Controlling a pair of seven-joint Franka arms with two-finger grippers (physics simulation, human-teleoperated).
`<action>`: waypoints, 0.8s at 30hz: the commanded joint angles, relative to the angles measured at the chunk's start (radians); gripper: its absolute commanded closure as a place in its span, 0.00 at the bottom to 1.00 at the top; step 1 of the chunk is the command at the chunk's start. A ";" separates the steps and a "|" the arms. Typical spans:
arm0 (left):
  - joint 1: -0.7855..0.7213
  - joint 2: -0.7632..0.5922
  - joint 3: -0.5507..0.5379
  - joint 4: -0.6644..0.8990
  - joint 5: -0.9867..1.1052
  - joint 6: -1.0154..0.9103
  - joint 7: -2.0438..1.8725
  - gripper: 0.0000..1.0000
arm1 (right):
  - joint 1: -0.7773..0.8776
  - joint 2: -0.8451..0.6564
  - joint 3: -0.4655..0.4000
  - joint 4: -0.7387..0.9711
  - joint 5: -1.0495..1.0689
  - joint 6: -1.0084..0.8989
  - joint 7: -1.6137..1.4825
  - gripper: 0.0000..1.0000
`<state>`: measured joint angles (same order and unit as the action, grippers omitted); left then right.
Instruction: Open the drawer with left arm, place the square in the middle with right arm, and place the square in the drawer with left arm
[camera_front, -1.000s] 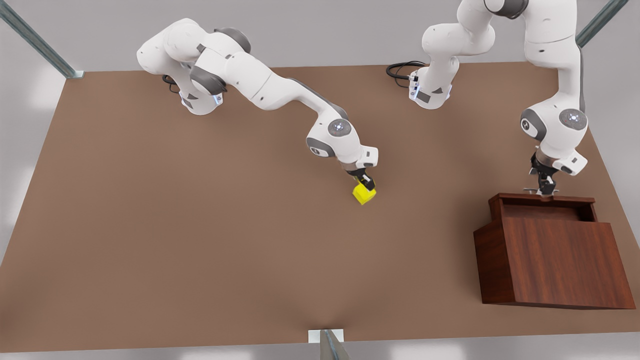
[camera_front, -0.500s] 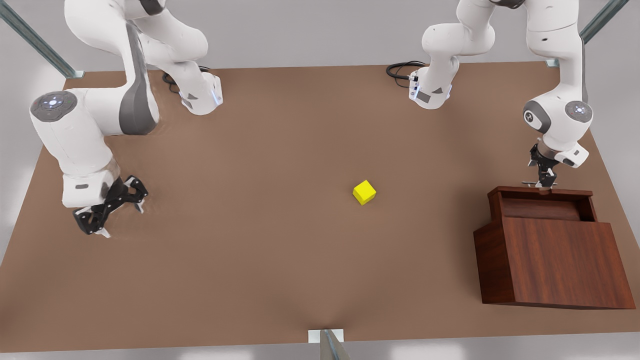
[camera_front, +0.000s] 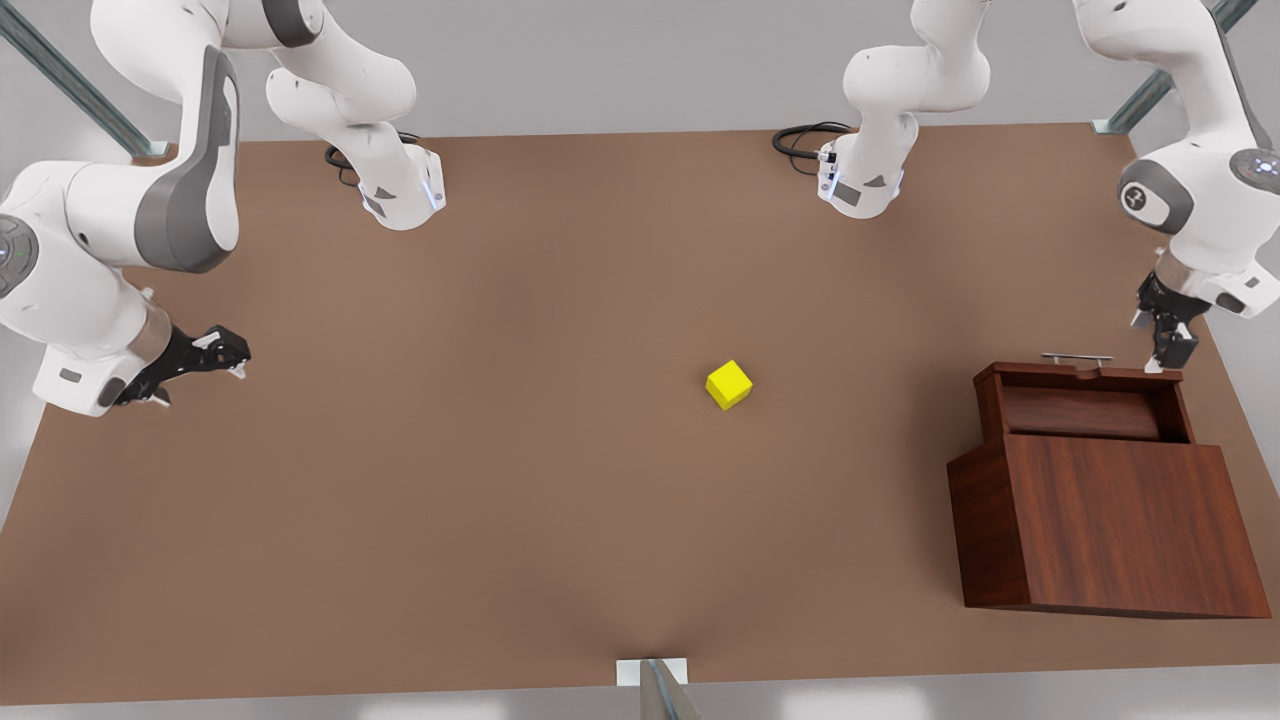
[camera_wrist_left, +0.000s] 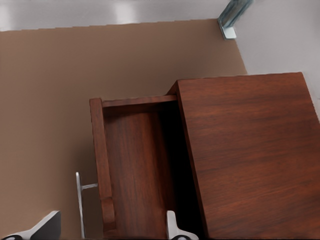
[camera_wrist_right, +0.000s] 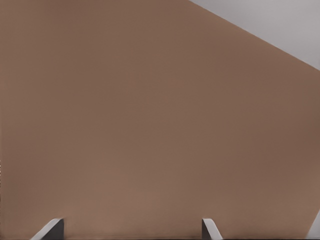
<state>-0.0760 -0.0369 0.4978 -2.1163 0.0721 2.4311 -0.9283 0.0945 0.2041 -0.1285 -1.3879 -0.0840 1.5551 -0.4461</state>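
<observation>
The left gripper (camera_front: 1165, 345) hangs just past the handle (camera_front: 1076, 357) of the drawer (camera_front: 1085, 410), fingers (camera_wrist_left: 172, 227) spread and holding nothing. The left wrist view adds the pulled-out drawer's bare wooden floor, with the cabinet (camera_wrist_left: 250, 150) beyond the fingers. The right gripper (camera_front: 195, 365) waits at the front view's left over bare worktop (camera_front: 500, 500), fingers spread. The cube (camera_front: 729, 384) rests mid-worktop, well apart from both grippers.
</observation>
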 joint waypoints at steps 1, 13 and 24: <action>-0.054 0.072 -0.021 0.162 -0.161 -0.331 0.833 0.00 | -0.002 0.000 0.000 0.001 -0.005 -0.041 0.265 0.00; -0.168 0.499 -0.535 0.708 -0.060 -0.560 1.043 0.00 | -0.090 0.051 -0.020 0.110 0.147 -0.018 0.267 0.00; -0.337 0.563 -0.622 0.573 -0.046 -0.351 1.533 0.00 | -0.067 0.008 -0.005 0.112 0.150 -0.013 0.260 0.00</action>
<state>-0.4050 0.5316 -0.1238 -1.5293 0.0207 1.9809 -0.0448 0.0286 0.2127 -0.1325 -1.2769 0.0622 1.5410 -0.2515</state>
